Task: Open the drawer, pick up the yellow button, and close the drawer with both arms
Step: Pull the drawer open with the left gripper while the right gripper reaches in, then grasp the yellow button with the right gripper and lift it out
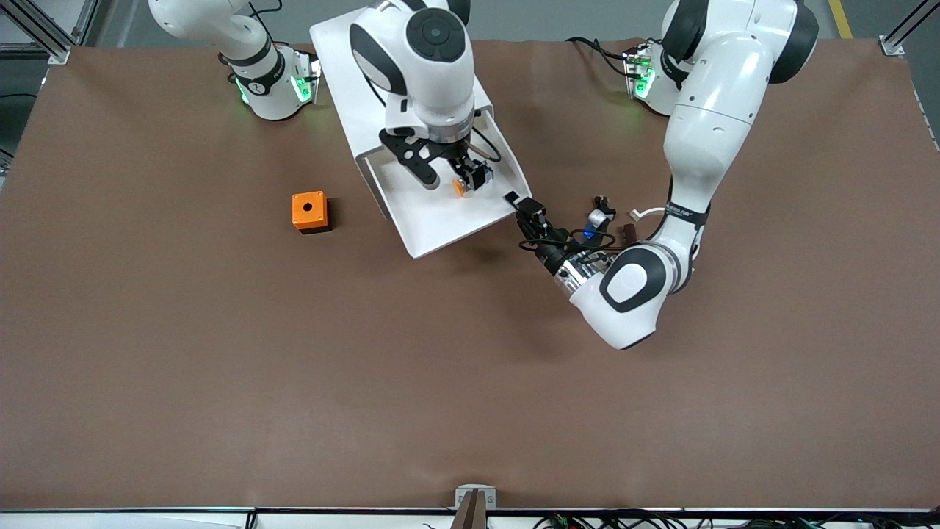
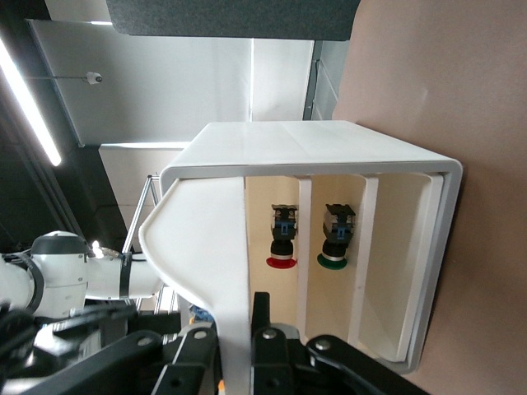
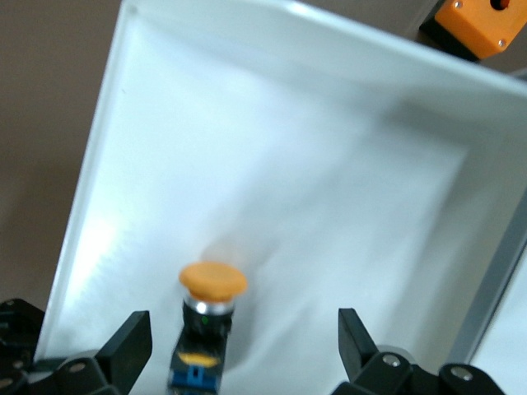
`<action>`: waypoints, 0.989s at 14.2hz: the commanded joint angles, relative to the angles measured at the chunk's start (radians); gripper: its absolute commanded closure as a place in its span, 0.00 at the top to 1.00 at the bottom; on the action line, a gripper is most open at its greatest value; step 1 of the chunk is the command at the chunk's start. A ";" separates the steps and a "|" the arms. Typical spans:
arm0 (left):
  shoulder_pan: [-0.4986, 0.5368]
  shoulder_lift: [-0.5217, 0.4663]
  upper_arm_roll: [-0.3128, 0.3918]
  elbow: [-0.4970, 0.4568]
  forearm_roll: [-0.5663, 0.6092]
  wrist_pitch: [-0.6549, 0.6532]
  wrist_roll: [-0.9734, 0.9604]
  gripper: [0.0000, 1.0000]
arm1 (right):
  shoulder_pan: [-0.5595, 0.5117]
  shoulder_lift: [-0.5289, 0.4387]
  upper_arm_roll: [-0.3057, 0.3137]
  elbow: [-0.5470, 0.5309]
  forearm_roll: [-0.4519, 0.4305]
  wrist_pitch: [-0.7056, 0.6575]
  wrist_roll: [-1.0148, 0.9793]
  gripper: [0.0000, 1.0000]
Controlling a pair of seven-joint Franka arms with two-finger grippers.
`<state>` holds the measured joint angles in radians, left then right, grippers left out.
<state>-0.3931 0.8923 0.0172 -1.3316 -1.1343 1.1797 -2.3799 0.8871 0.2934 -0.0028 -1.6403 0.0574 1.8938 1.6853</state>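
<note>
The white drawer (image 1: 440, 220) is pulled out of its white cabinet (image 1: 345, 51) toward the front camera. The button (image 1: 460, 186), with an orange cap, black body and blue end, lies on the drawer floor. My right gripper (image 1: 452, 178) hangs low over it, open. In the right wrist view the button (image 3: 207, 317) lies between the open fingers (image 3: 128, 341), closer to one of them, untouched. My left gripper (image 1: 518, 206) is shut on the drawer's side wall at its front corner. The left wrist view shows that white wall (image 2: 216, 247) pinched between the fingers (image 2: 265, 329).
An orange box with a black hole (image 1: 309, 211) stands on the table toward the right arm's end, also in the right wrist view (image 3: 482, 20). Small loose parts (image 1: 601, 217) lie beside the left wrist. A red-capped (image 2: 281, 239) and a green-capped button (image 2: 336, 239) sit in inner compartments.
</note>
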 commanded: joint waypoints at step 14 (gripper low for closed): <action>0.020 -0.009 0.018 0.118 -0.096 0.038 0.557 0.99 | 0.059 0.102 -0.009 0.040 -0.016 0.130 0.077 0.00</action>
<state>-0.3869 0.8909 0.0281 -1.2339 -1.2125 1.2073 -1.9190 0.9316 0.3832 -0.0045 -1.6258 0.0436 2.0297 1.7460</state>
